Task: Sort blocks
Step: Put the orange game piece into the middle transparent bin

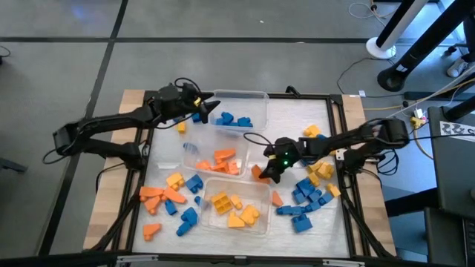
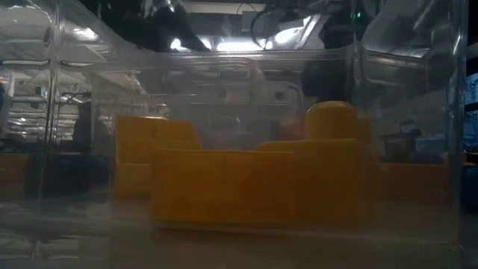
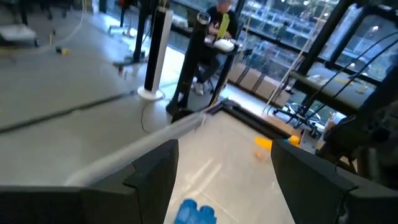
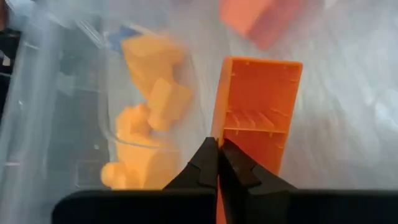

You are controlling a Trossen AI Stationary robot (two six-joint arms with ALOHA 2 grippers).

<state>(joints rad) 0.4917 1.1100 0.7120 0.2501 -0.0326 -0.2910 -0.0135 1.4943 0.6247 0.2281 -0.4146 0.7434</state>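
One orange block, right hand pinching its wall

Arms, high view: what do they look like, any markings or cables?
Both arms are dark, slim and jointed. The left gripper carries a yellow mark near its wrist; the right gripper shows a green light. Black cables loop off both. No other markings legible.

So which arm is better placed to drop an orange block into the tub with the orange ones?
The right. Its end effector is shut on an orange block beside the orange tub. The left end effector hovers open over the blue tub.
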